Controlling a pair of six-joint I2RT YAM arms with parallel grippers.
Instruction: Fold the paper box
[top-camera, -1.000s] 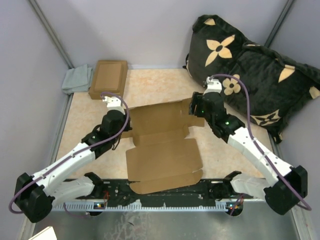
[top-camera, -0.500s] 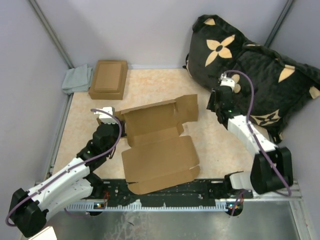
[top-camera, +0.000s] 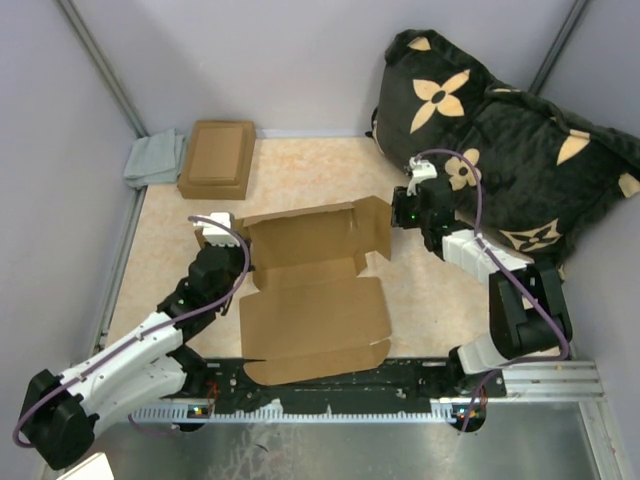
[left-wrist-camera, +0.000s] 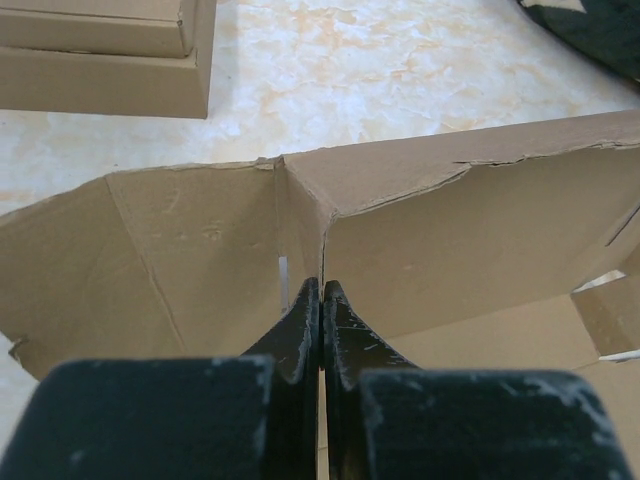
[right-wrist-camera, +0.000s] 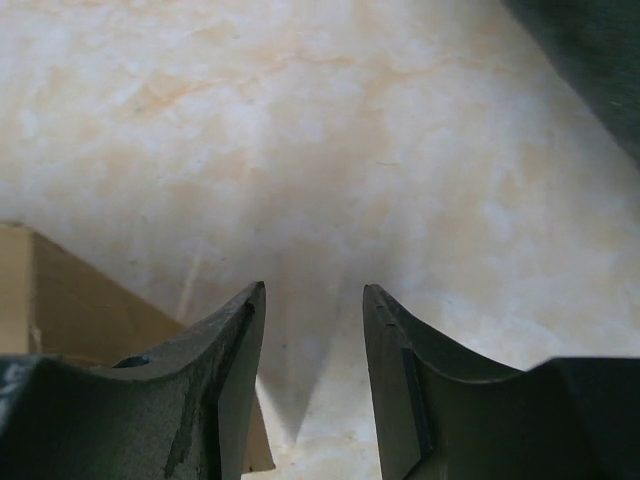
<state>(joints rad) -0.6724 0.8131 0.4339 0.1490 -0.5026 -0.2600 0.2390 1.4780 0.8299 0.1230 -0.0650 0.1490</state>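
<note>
The tan paper box (top-camera: 312, 300) lies unfolded mid-table, its back panel (top-camera: 310, 235) tilted up. My left gripper (top-camera: 232, 247) is at that panel's left corner. In the left wrist view the left gripper (left-wrist-camera: 322, 285) is shut on a thin cardboard edge at the corner crease of the paper box (left-wrist-camera: 450, 230). My right gripper (top-camera: 398, 213) hovers just beside the raised right flap. In the right wrist view the right gripper (right-wrist-camera: 313, 288) stands open over bare table, nothing between its fingers, with a piece of the paper box (right-wrist-camera: 70, 300) at the lower left.
A smaller brown box (top-camera: 216, 158) with a stepped lid and a grey cloth (top-camera: 155, 158) sit at the back left. A black flowered cushion (top-camera: 500, 130) fills the back right, close behind the right arm. The arm bases and a rail line the near edge.
The box slid left and its back panel stayed raised with my left gripper shut on it. My right gripper came down beside the right flap, its jaws closing partway.
</note>
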